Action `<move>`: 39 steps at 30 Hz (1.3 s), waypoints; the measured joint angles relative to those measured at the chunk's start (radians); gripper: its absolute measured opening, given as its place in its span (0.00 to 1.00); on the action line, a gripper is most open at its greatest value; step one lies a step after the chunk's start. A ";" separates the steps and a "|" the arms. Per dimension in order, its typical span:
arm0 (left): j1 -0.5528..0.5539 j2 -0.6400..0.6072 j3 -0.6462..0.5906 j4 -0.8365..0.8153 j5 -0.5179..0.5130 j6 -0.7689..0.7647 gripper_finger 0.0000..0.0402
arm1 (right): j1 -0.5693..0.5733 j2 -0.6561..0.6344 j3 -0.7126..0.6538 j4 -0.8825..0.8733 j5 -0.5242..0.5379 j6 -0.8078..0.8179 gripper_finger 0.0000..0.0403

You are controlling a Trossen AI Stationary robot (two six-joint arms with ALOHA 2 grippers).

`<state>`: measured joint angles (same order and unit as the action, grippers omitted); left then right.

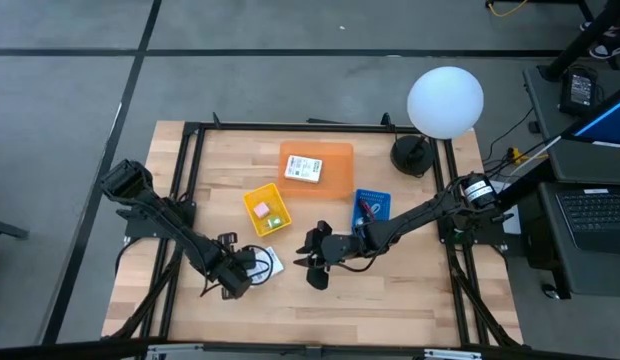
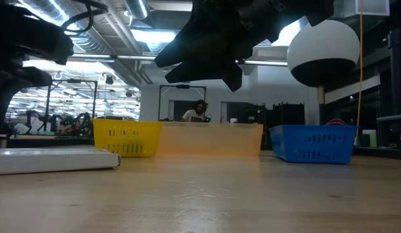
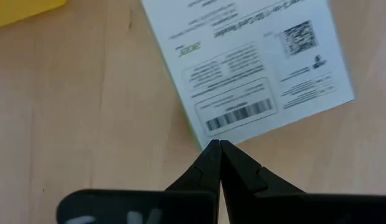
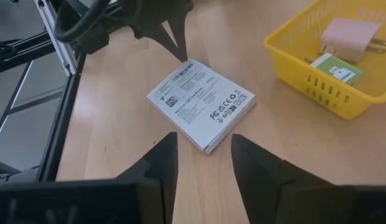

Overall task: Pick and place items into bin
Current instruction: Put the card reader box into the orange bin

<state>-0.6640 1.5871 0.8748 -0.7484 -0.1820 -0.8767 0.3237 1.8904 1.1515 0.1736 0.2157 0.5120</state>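
White labelled packet (image 4: pixel 201 103) flat on table, barcode and QR print. Two packets: second (image 1: pixel 303 168) in orange bin (image 1: pixel 335 173). Left gripper (image 3: pixel 216 148) clenched empty; right gripper (image 4: pixel 203 149) released.

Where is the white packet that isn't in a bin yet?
In the high view, the white packet lies flat on the table's front left part, just in front of the yellow bin, between the left gripper and right gripper.

This is a big open lab or industrial hall: behind the wooden worktop (image 1: pixel 390 300) run exposed ceiling ducts (image 2: pixel 116 32) and strip lights, distant workstations, a seated person (image 2: pixel 197 111), and beside it a laptop (image 1: pixel 595 215).
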 joint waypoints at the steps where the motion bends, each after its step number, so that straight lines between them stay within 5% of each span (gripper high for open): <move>1: 0.000 0.000 -0.001 -0.003 -0.008 0.000 0.01 | 0.000 0.000 0.000 0.000 0.000 0.000 0.32; 29: 0.018 0.062 0.002 -0.001 -0.001 0.043 0.01 | 0.000 -0.001 0.000 -0.006 0.000 0.007 0.32; 39: 0.018 0.063 0.000 0.002 -0.008 0.044 0.01 | 0.003 -0.001 0.000 -0.008 -0.087 0.192 0.32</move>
<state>-0.6460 1.6505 0.8753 -0.7460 -0.1901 -0.8326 0.3264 1.8899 1.1515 0.1655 0.1284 0.7045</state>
